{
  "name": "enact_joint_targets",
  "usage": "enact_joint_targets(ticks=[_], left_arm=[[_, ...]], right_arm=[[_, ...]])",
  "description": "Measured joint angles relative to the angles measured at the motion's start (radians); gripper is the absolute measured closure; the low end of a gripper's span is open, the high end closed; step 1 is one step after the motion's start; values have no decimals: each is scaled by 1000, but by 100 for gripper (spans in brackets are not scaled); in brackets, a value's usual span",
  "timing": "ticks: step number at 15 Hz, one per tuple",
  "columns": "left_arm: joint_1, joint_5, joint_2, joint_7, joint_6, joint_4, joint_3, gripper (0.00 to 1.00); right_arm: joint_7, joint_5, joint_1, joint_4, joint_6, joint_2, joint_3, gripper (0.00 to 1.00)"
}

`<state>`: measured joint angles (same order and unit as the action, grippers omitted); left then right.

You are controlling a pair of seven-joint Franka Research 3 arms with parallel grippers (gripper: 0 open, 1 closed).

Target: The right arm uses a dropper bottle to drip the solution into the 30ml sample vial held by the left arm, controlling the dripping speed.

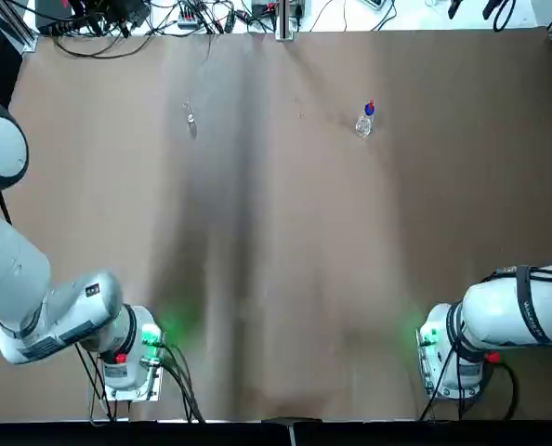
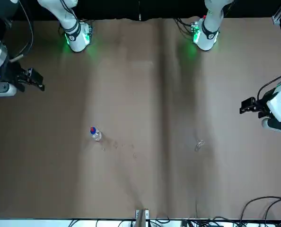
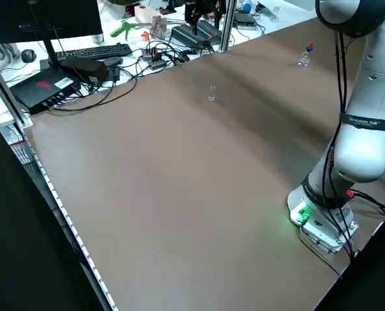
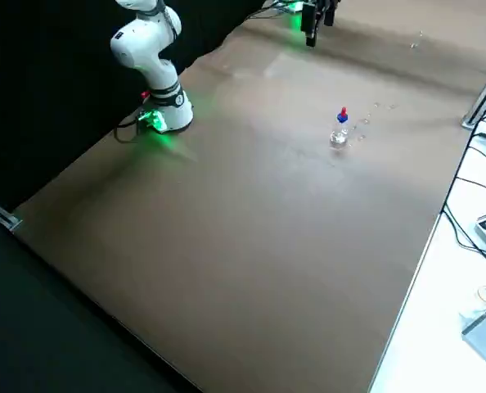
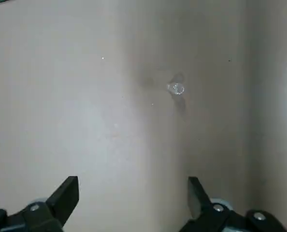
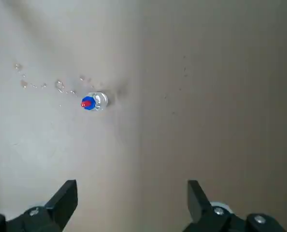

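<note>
Brown cloth covers the table (image 1: 276,279), and both of the task's things stand on it, well apart from each other and from the arms. The dropper bottle (image 1: 365,121), clear with a blue and red top, stands upright on the far right part; the vial (image 1: 190,119), small and clear, stands on the far left part. A few small wet-looking spots (image 6: 47,85) lie on the cloth just beside the bottle; whether they are drips of the solution I cannot tell.

Neither gripper holds anything. The left gripper (image 5: 133,203) hangs above the table at the left edge, its jaws spread wide, with the vial in its wrist view ahead of it. The right gripper (image 6: 132,203) hangs at the right edge, jaws equally wide, with the bottle ahead.

By my judgement, this scene fits two stages: bottle and vial waiting to be picked up, or both set back down after the dripping. Whether the vial holds any liquid is too small to tell, so the pictures do not settle which it is.
</note>
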<state>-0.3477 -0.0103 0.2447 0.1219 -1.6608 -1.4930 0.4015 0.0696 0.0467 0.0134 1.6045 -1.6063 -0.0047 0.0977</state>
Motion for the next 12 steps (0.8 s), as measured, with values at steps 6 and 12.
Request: enact_joint_targets(ticks=[6,12], left_arm=[[24,-4,-66,-126,38,1,-31,1],[323,-10,-162,-279,100,2,-377,1]], right_arm=[[0,0,4,33,-41,-2,-10,0],[0,0,1,65,-62,-21,-4,0]])
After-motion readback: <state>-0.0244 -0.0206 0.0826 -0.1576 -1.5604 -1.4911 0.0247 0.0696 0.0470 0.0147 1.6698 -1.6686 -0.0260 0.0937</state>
